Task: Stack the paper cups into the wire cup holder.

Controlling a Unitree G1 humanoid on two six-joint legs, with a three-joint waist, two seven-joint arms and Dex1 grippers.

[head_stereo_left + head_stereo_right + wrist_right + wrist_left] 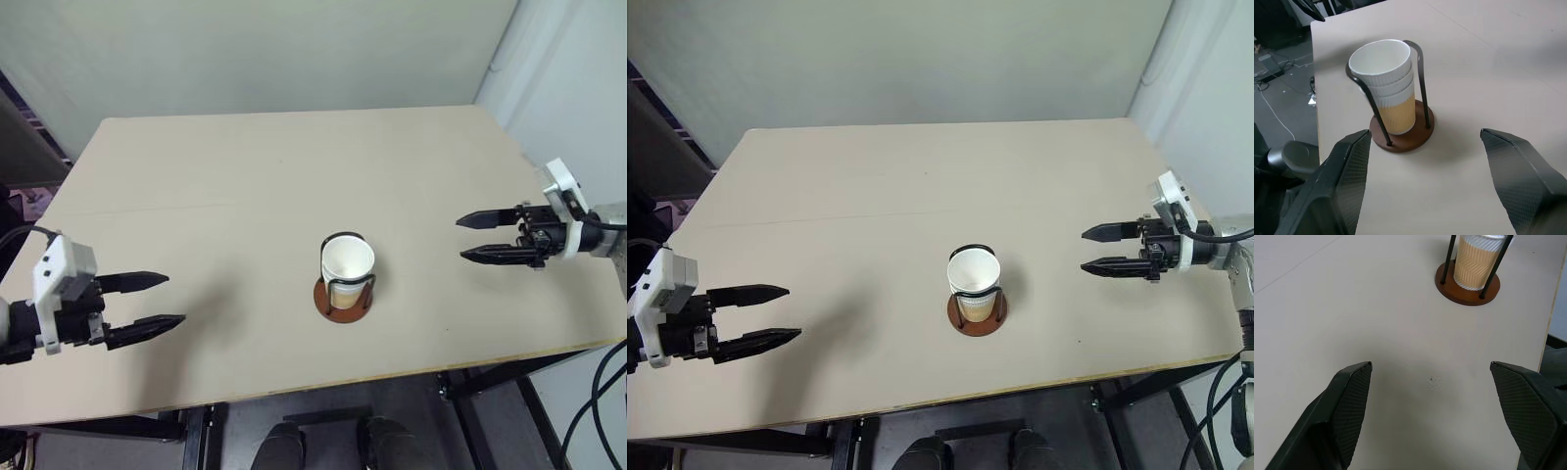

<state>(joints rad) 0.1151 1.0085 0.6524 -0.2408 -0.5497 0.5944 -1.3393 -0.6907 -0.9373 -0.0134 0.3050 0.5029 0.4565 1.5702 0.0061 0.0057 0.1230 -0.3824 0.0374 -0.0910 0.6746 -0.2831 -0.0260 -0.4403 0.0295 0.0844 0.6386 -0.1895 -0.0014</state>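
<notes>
- Now I see all three paper cups (1384, 85) nested in the wire cup holder (344, 284), mid-table near the front edge.
- My left gripper (147, 304) and right gripper (482, 237) hang well apart from it, fingers wide, empty.
- I'd keep both clear, avoiding the wires.
- From the right wrist I count stacked rims; overhead shows one mouth.

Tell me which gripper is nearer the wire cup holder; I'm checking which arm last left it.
Right. The right gripper hangs open, off to the right of the wire cup holder, jaws pointing toward it. The left gripper, also open, sits farther off to its left near the table's front edge.
</notes>
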